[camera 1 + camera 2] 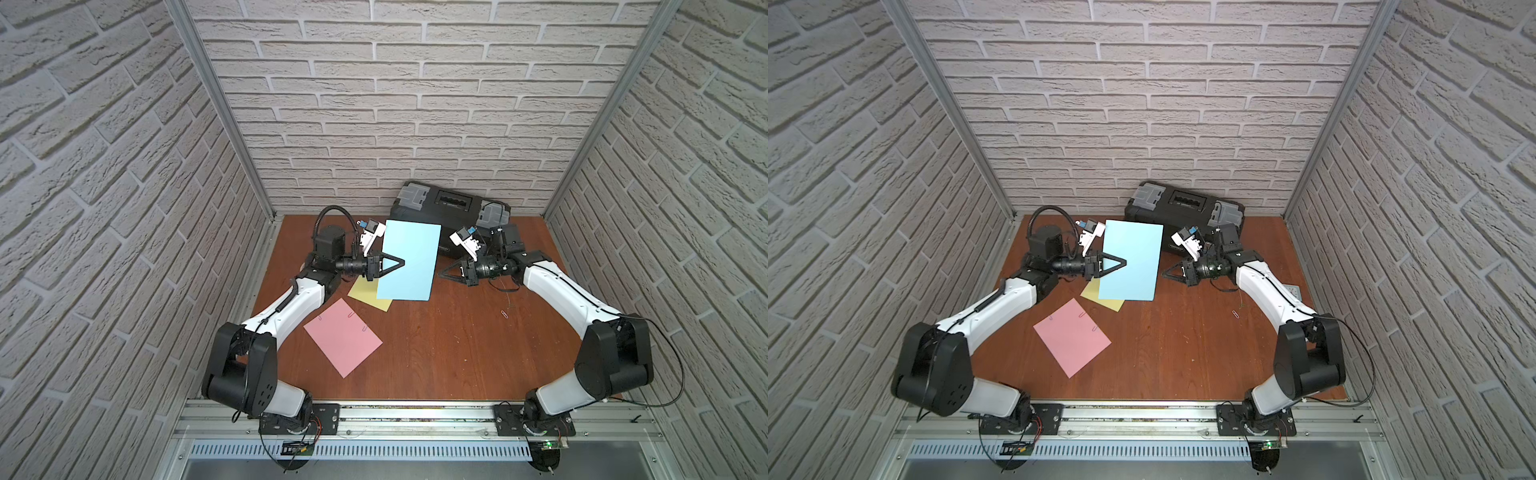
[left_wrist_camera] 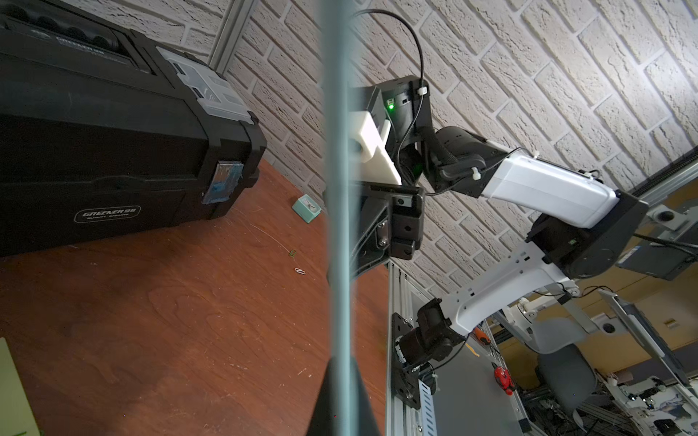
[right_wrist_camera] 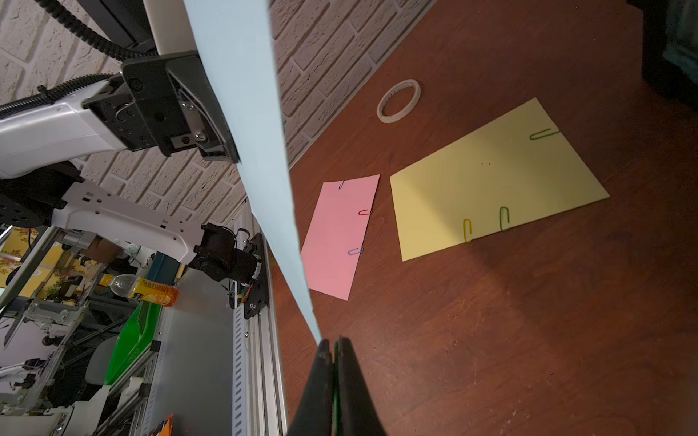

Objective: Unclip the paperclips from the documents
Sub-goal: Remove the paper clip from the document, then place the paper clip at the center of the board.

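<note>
Tabletop [image 1: 436, 353] of brown wood, with a black toolbox [image 1: 449, 203] against its far edge, a teal clock [image 2: 306, 208] by its right edge and a tape roll [image 3: 398, 100] close to the edge at the foot of a brick wall. Two loose paperclips, one silver [image 2: 300, 270] and one green [image 2: 292, 253], lie near each other on bare wood toward the right edge. The pink sheet [image 1: 343, 338] lies flat toward the left edge and bears three clips [image 3: 364, 212] along its edges. The yellow sheet [image 3: 491, 181] lies flat just beyond it with two green clips [image 3: 504, 218] and one yellow clip [image 3: 467, 229]. The light blue sheet [image 1: 411, 253] is raised off the wood near the middle, and in both top views it covers most of the yellow sheet and part of the toolbox front. In the left wrist view it appears edge-on and masks part of the right arm. The left gripper [image 1: 401, 263] has its fingers closed flat on this sheet at its left edge. The right gripper [image 3: 334, 345] sits at the sheet's opposite edge, one fingertip touching the paper, its fingers pressed together on a green paperclip [image 3: 335, 377] seen edge-on as a thin line.
</note>
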### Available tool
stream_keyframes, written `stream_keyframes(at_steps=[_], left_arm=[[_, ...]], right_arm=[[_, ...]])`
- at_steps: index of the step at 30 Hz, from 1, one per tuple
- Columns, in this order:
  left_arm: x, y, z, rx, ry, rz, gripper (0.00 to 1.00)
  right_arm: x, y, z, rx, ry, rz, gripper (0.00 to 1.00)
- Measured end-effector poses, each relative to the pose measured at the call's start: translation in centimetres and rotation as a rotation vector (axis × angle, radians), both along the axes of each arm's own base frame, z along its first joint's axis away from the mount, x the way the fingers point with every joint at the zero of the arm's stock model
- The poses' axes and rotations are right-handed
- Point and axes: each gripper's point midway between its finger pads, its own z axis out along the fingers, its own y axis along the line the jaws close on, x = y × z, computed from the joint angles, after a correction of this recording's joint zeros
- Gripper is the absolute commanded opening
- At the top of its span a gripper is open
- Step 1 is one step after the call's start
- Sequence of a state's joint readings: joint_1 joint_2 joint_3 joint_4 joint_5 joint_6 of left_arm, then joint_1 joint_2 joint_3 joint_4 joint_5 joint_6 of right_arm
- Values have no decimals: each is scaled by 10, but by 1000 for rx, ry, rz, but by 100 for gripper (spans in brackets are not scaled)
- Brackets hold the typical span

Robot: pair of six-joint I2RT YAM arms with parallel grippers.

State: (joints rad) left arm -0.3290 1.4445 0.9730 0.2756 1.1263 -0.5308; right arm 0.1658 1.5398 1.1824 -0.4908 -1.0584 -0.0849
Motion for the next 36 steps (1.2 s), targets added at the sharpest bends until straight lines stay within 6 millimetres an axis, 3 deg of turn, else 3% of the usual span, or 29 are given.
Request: stream_keyframes(at_steps=[4, 10, 21, 24, 30, 34, 36], left_arm=[[0, 0, -1, 2, 4, 0, 0], [1, 1, -2, 5, 5, 4, 0], [1, 1, -2, 6, 3, 9, 0], [2, 1, -2, 7, 2, 10, 0], [4, 2, -3, 11, -5, 24, 0], [5, 2, -3, 12, -6, 27, 0], [5, 3, -3, 12, -7, 29, 0]], right_arm=[[-1, -12, -18, -33, 66, -69, 6], [-4, -51, -55, -103, 207, -271, 5], [-13, -175, -133, -269, 488, -836, 5], [-14, -197, -145, -339, 517, -929, 4], [-21, -216, -182, -435, 628, -988, 4], [-25, -222, -195, -477, 664, -1006, 5], [-26, -224, -197, -490, 667, -1014, 12]])
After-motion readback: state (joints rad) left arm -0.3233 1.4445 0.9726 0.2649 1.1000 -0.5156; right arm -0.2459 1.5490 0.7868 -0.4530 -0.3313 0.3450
